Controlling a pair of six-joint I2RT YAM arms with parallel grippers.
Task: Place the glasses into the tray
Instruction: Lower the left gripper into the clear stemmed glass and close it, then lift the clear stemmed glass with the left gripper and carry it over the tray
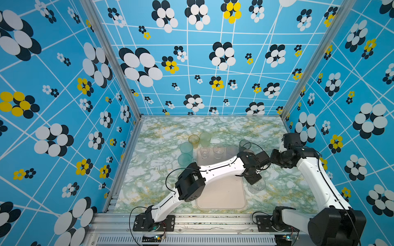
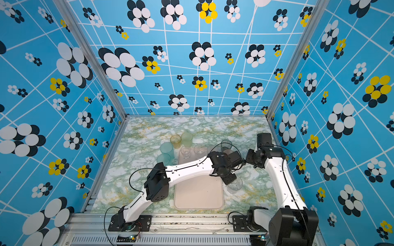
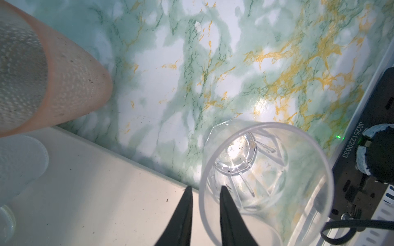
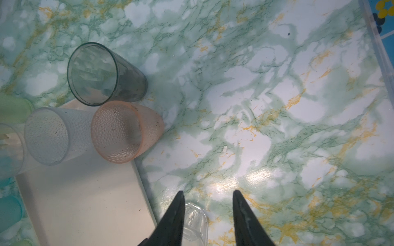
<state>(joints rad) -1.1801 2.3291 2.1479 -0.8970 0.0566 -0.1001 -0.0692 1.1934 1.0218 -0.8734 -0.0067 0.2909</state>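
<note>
In both top views the left arm (image 1: pixel 217 168) crosses the cream-pink rectangular tray (image 1: pixel 221 198), hiding its middle, and its wrist covers part of the clear faceted tumbler (image 1: pixel 258 187). In the left wrist view the frame cuts off that tumbler's rim, the pink dimpled tumbler (image 3: pixel 70 85) and the frosted white tumbler (image 3: pixel 21 166). In the right wrist view a finger of the right tool (image 4: pixel 207 191) masks a clear ribbed tumbler (image 4: pixel 195 219); we cannot tell whether it is the same one.
</note>
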